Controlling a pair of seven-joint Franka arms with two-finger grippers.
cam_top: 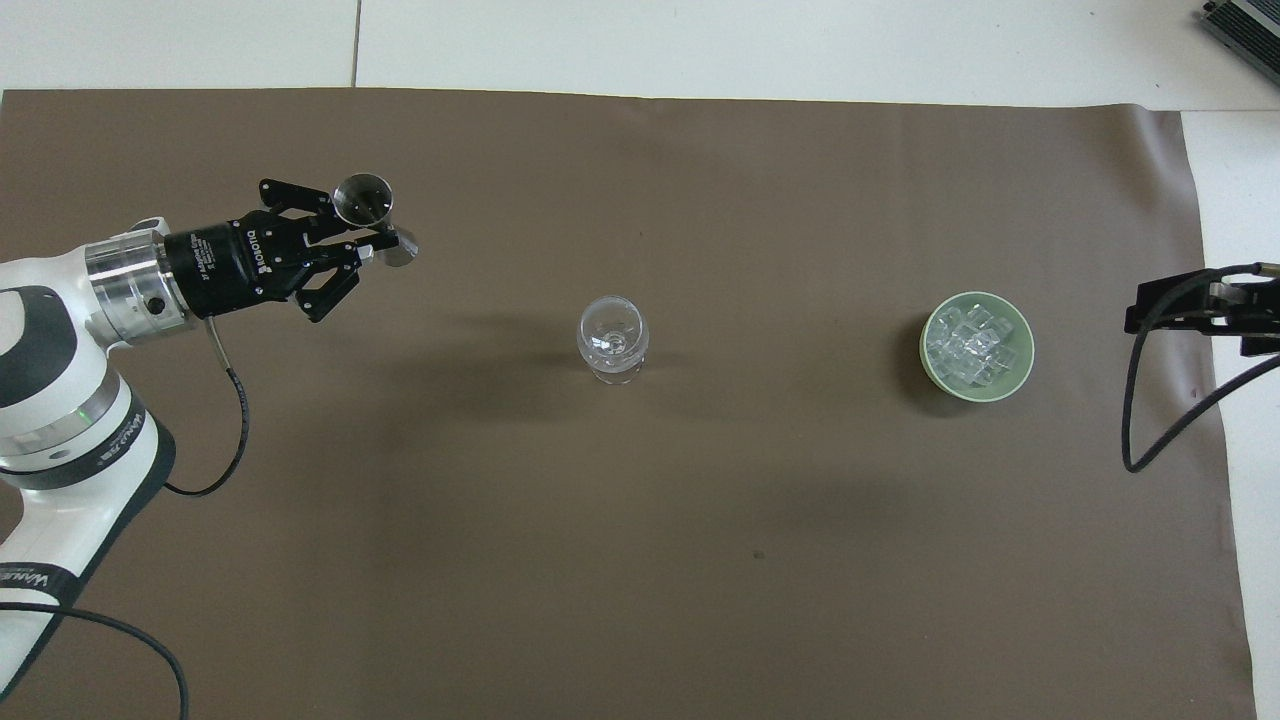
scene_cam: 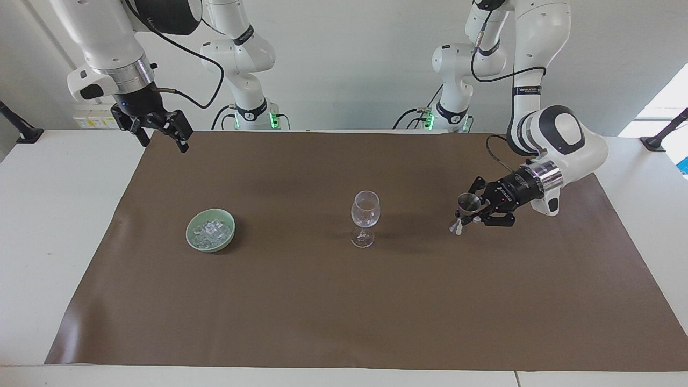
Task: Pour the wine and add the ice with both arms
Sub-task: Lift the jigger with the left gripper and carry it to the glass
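Note:
My left gripper (scene_cam: 466,215) is shut on a small metal measuring cup (scene_cam: 467,204) and holds it in the air over the brown mat, beside the clear stemmed glass (scene_cam: 365,212), toward the left arm's end. In the overhead view the left gripper (cam_top: 368,236) and the cup (cam_top: 362,198) are apart from the glass (cam_top: 612,338). The glass stands upright mid-mat and looks empty. The ice (scene_cam: 212,230) is heaped in a pale green bowl (scene_cam: 210,248) toward the right arm's end. My right gripper (scene_cam: 162,137) waits open and empty, raised over the mat's side edge at the right arm's end.
A brown mat (scene_cam: 344,306) covers most of the white table. In the overhead view the ice (cam_top: 968,344) fills the bowl (cam_top: 926,352), and the right arm's hand and cable (cam_top: 1190,300) show at the edge past the bowl.

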